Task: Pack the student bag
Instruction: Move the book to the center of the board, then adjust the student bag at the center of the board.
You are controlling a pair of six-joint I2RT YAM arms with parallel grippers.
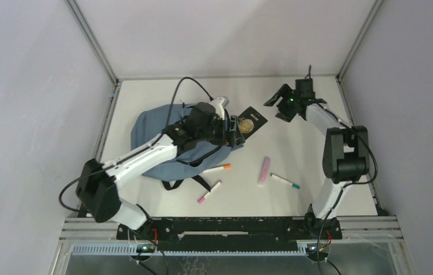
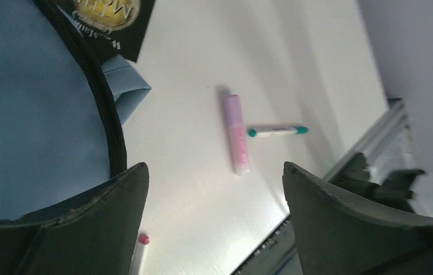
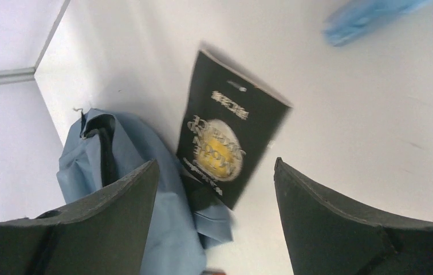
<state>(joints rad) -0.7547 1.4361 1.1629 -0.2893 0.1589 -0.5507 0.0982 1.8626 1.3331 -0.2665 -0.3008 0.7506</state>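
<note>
The student bag (image 1: 145,129), lying left of centre in the top view, looks soft, light and floppy, so I would pinch its black zip rim (image 2: 105,114), while the left gripper (image 2: 214,172) and right gripper (image 3: 217,166) are both open and empty.

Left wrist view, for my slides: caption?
Open left gripper at the edge of the student bag, pink highlighter and green-tipped marker on the table.

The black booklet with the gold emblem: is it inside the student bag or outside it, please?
Outside: the black booklet lies flat on the table, one end overlapping the edge of the student bag.
</note>
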